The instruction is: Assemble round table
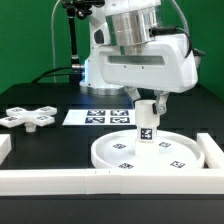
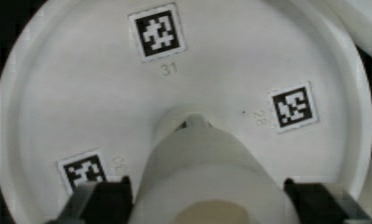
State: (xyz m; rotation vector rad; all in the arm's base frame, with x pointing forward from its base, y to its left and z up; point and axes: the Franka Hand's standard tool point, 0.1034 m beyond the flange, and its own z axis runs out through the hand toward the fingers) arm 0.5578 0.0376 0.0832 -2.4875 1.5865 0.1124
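The large rimmed round disc (image 1: pixel 108 152) lies flat at the exterior view's right, with several tags on it. My gripper (image 1: pixel 146 110) is shut on the short cylinder leg (image 1: pixel 146 125) and holds it upright over the disc's middle. The leg's lower end is at or just above the disc; I cannot tell whether they touch. In the wrist view the leg (image 2: pixel 204 165) fills the space between my fingers (image 2: pixel 112 200), with the disc (image 2: pixel 94 90) below. The cross-shaped base (image 1: pixel 28 117) lies apart at the exterior view's left.
The marker board (image 1: pixel 100 117) lies behind the disc, near the arm's base. A long white rail (image 1: pixel 50 181) runs along the front edge, and another rail (image 1: pixel 213 150) stands at the disc's right side.
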